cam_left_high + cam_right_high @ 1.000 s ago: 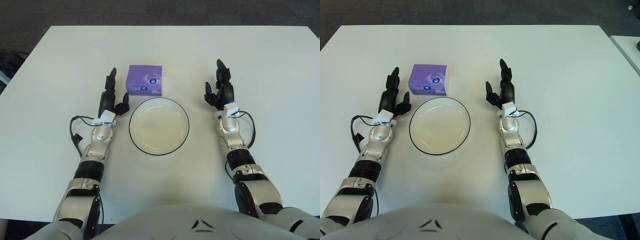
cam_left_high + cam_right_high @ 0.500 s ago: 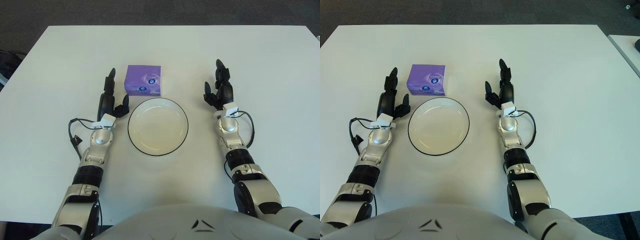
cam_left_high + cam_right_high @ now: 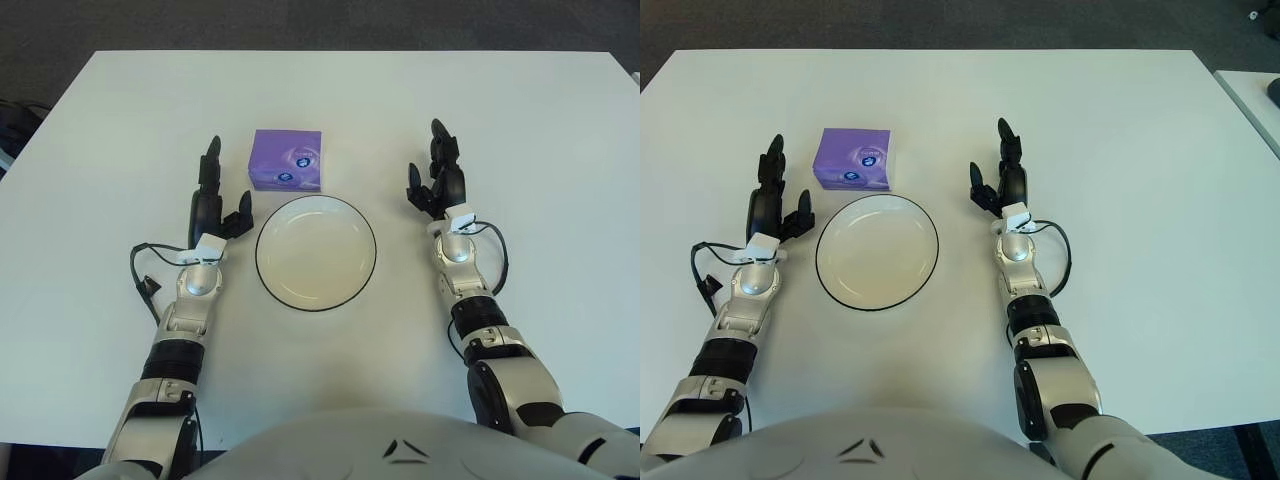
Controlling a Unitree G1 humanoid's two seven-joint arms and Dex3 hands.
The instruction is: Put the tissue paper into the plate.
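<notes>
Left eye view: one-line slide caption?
Purple tissue pack behind empty plate on white table; open left hand and right hand flank the plate.

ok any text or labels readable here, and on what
Tissue pack: some print and round marks on its purple top, too small to read.
Plate: no text.
Table: no text.
Left hand and right hand: no readable markings.

One purple tissue pack [image 3: 287, 160] just behind one black-rimmed white plate [image 3: 316, 252]; two robot hands, one on either side of the plate; one white table [image 3: 560, 140].
</notes>
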